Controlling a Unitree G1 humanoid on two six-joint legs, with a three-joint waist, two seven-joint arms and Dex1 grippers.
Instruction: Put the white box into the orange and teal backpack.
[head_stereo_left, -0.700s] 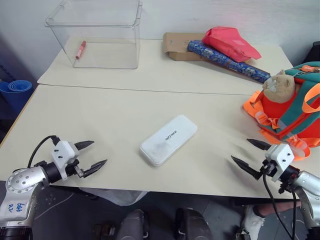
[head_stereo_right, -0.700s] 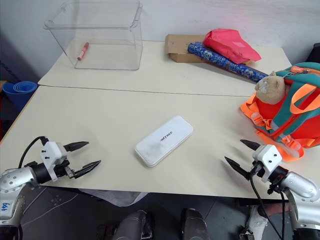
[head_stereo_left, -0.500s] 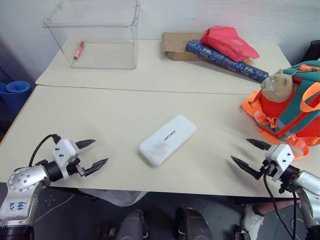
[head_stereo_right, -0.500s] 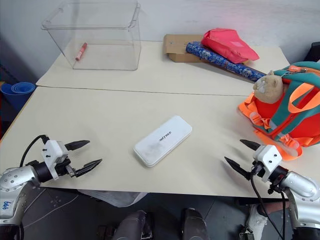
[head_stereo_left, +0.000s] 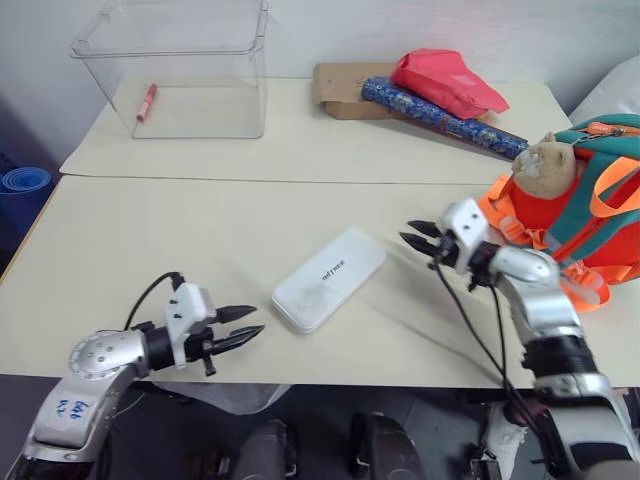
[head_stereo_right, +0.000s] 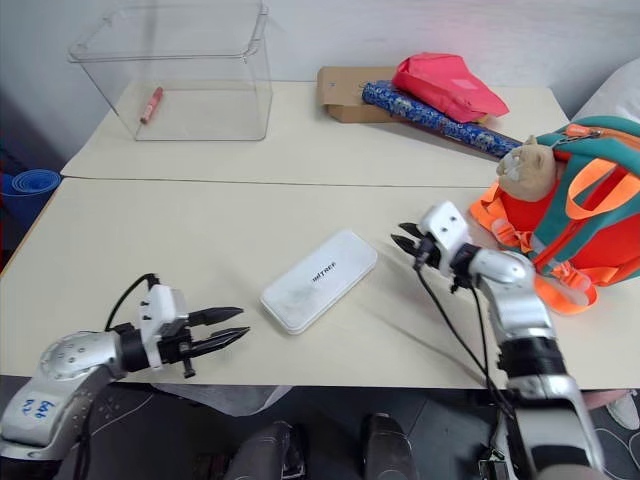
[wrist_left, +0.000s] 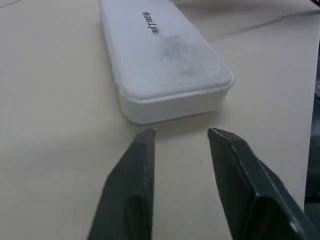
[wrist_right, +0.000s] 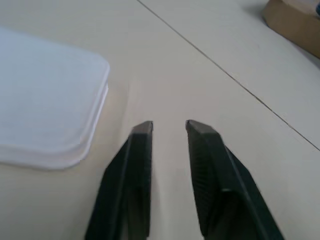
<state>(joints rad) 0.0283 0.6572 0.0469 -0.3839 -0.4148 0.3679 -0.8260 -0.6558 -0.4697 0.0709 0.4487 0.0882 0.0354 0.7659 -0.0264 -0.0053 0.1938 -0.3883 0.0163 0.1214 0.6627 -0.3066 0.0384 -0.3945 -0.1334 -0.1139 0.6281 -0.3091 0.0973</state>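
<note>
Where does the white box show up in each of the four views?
Left eye: white box at table centre, between the grippers.
Right eye: centre, slightly lower left.
Left wrist: upper middle, just beyond the fingertips.
Right wrist: left edge.
Shared landmark: dark lettering on its face, seen in three views.

Lighting, your feeds: bright, even, diffuse from overhead. Tabletop (head_stereo_left: 200, 230) evenly lit, no glare. Soft short shadow under the white box (wrist_left: 165, 60) on its near side; thin cable shadows right of the box. Wrist views: foreground fingers (wrist_right: 135, 170) soft, out of focus. Head views reasonably sharp.
</note>
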